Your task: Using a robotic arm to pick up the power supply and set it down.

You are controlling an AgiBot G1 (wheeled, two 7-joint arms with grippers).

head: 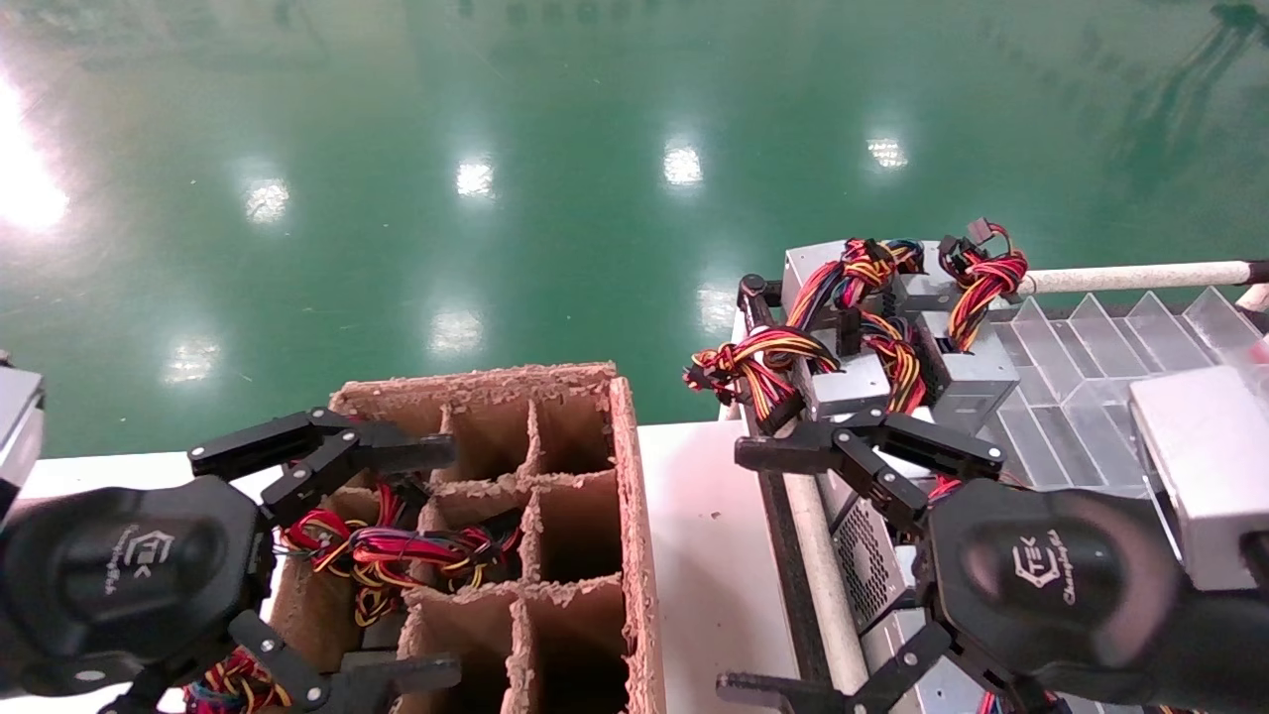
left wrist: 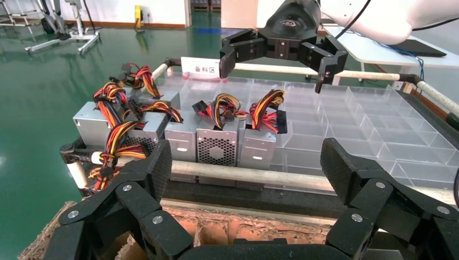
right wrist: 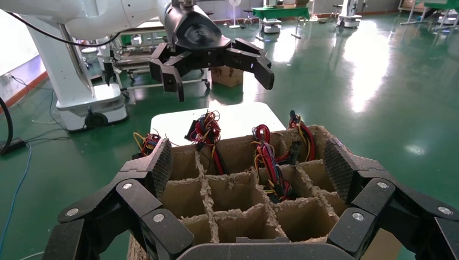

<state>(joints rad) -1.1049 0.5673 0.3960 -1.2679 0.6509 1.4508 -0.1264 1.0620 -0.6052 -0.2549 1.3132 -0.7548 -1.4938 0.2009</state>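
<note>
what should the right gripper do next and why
Probably lower the right gripper toward one of the power supplies standing in the clear tray. Its fingers are open and empty, hovering above that row, while the left gripper, also open and empty, hangs over the cardboard divider box.
</note>
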